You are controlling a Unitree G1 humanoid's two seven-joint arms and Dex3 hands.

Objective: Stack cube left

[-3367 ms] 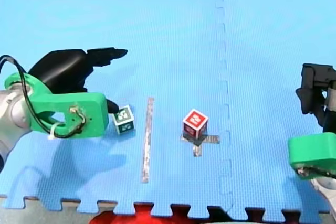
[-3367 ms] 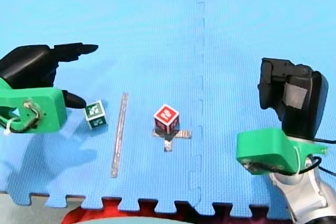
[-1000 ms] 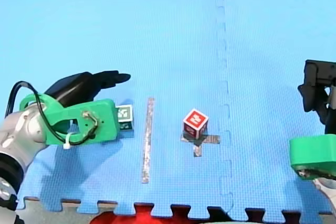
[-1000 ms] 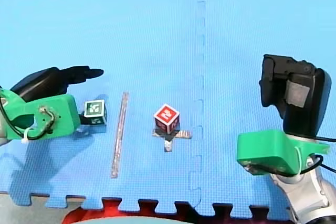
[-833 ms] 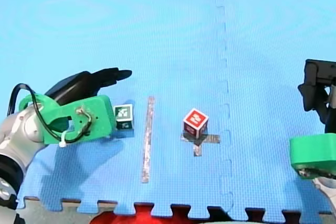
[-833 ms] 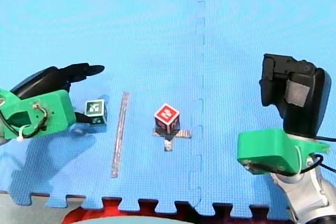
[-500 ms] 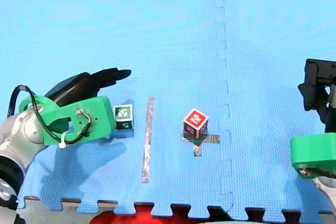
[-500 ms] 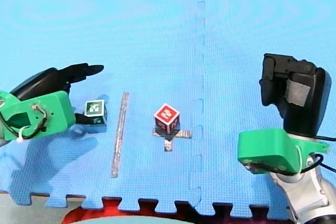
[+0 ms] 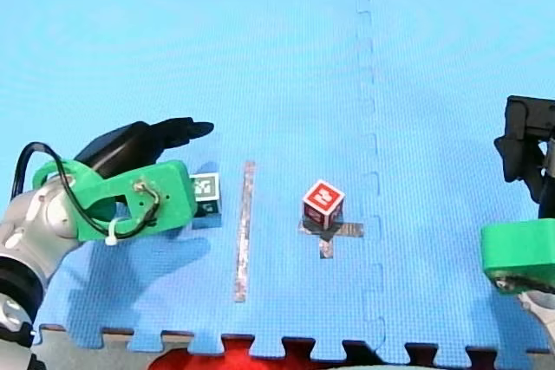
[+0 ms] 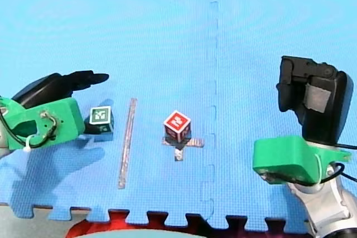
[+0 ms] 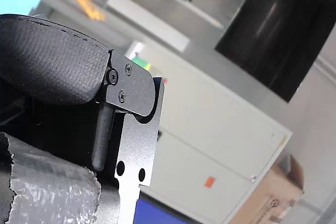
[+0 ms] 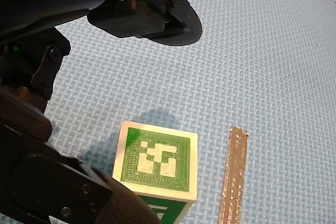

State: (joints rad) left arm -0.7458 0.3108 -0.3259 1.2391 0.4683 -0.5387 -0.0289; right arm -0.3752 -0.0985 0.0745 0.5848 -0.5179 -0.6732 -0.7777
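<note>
green cube (image 10: 101, 117) sits on the blue mat (image 10: 167, 37) at 9 o'clock from the red cube (image 10: 177, 125), tape strip (image 10: 126, 143) between them. left hand (image 10: 53, 88) just at its 9 o'clock, uncurled, gripping nothing. right hand (image 10: 309, 101) way off at 3 o'clock, can't tell how open

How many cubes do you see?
2. The green-and-white cube lies beside the left hand; the red-and-white cube stands on the grey tape cross. The right hand is at the right edge.
</note>
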